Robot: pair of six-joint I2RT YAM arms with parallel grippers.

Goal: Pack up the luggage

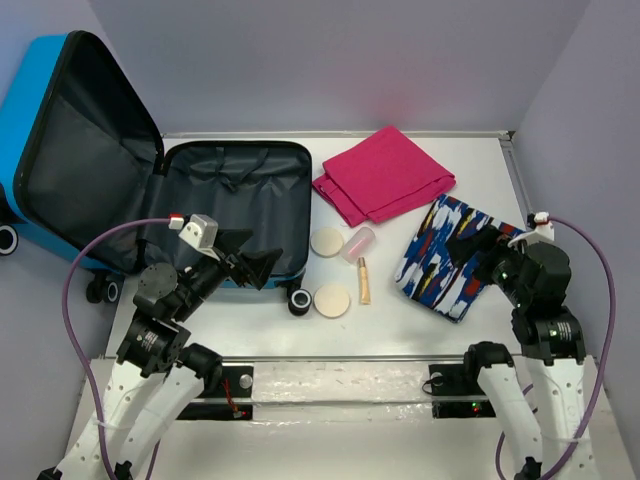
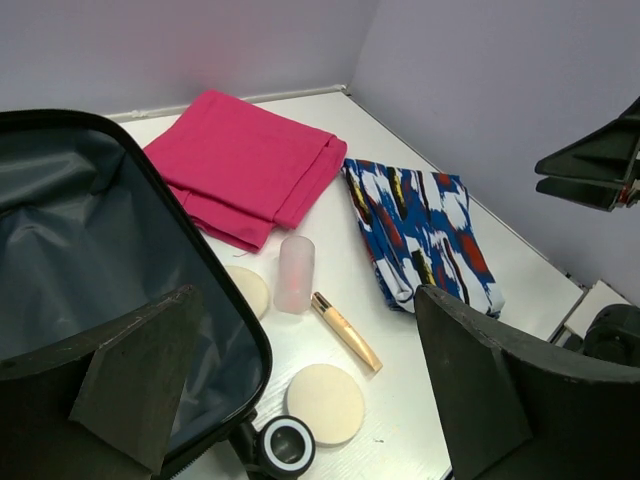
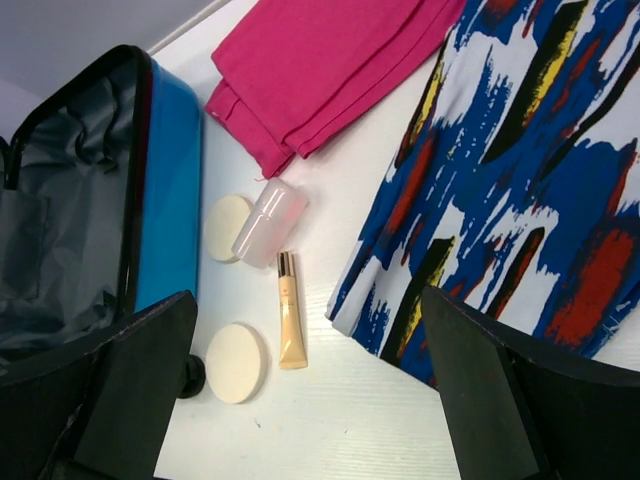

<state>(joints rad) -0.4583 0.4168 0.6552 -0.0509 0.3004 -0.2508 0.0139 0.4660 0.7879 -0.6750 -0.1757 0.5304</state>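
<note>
Okay:
- Luggage [image 1: 235, 190] lies open, left on the tabletop [image 1: 400, 320].
- Left fingers [image 2: 130, 380], right fingers [image 3: 490, 390]: apart, nothing held.
- You should pinch the patterned cloth [image 3: 520, 200] at its folded edge, catching all layers.

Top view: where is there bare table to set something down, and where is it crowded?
Bare: the near strip of table in front of the pads and tube, and the far right corner beside the pink cloth. The suitcase is empty inside too. Crowded: between suitcase and patterned cloth, where pads, bottle and tube lie.
</note>
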